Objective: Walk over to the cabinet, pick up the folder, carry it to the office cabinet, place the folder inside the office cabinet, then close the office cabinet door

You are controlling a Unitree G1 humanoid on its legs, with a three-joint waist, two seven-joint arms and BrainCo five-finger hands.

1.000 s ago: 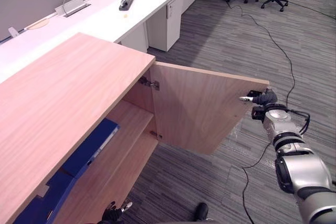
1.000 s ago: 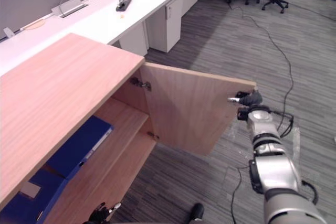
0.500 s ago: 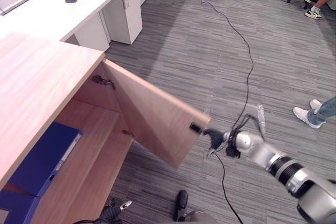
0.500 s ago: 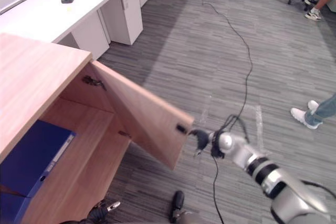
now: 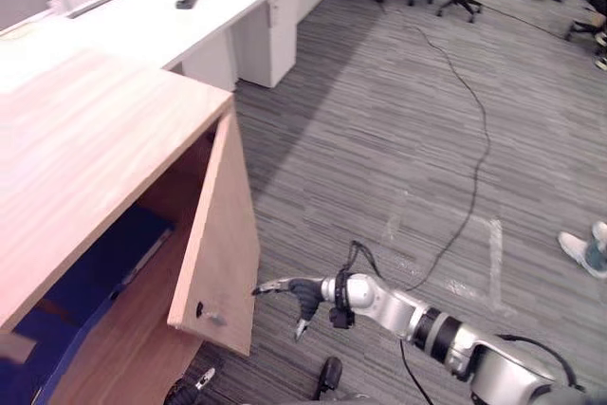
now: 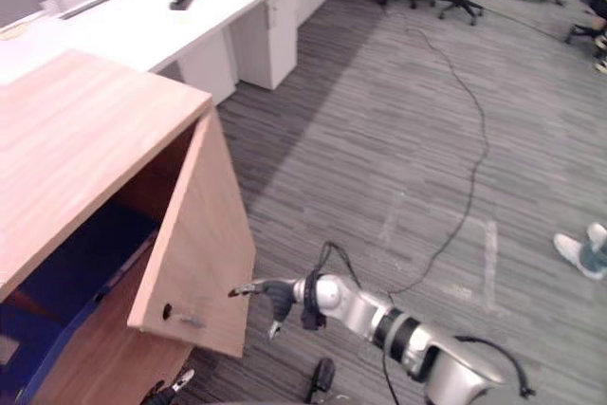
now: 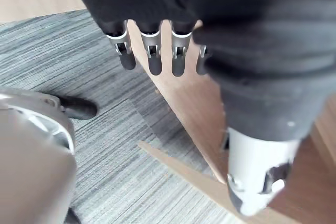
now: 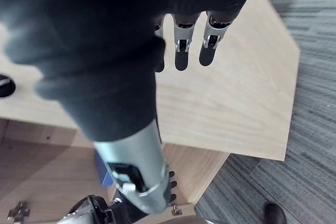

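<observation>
1. Inside the office cabinet point(image 5: 85, 139), under its wooden top, the blue folder point(image 5: 109, 267) is seen in deep shadow. Its outline is hard to trace, and its ends are hidden by the top and the door.
2. The left hand point(image 7: 155, 59) is held at the cabinet's front, well above the floor. Its fingers are kept straight and loose, and nothing is held.
3. The cabinet door point(image 5: 223, 234) is seen at a slant from above and partly open. A small fitting point(image 5: 204, 311) near its upper free corner cannot be identified.
4. The right hand point(image 5: 302, 293) is held at the door's outer face with fingers extended and nothing grasped. Whether a fingertip touches the wood cannot be told.
5. Well away from the cabinet, a person's shoe point(image 5: 580, 248) is cut off by the picture edge.
</observation>
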